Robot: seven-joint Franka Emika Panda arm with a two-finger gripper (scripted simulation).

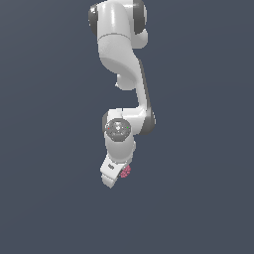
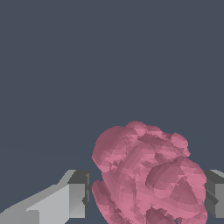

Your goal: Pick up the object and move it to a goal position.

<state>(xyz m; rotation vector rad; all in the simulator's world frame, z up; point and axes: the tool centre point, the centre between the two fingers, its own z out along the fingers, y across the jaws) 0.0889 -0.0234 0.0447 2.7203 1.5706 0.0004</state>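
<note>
In the wrist view the gripper (image 2: 146, 192) is showing its two grey-tipped fingers (image 2: 78, 192) standing on either side of the lump (image 2: 148, 175), with the pink bumpy mass filling nearly the whole gap between them. One pad is sitting right against the lump's edge; the other is just beside it, with a thin sliver of dark background showing — whether both pads are pressing firmly cannot be told from this picture, so the grip itself cannot be confirmed. The jaws are standing about as wide apart as the lump. In the exterior view the gripper (image 1: 116, 176) is pointing downward and tilting toward that view's left, and the lump (image 1: 126, 171) is appearing as a small pinkish-red spot at the fingertips, peeking out on the exterior view's right side of the white hand. Above it, the arm (image 1: 124, 69) is hanging from the top of the picture, its white links bending at a grey-capped joint (image 1: 118, 130) just over the hand. Everything is sitting against a plain dark blue-grey background (image 1: 208, 149).
</note>
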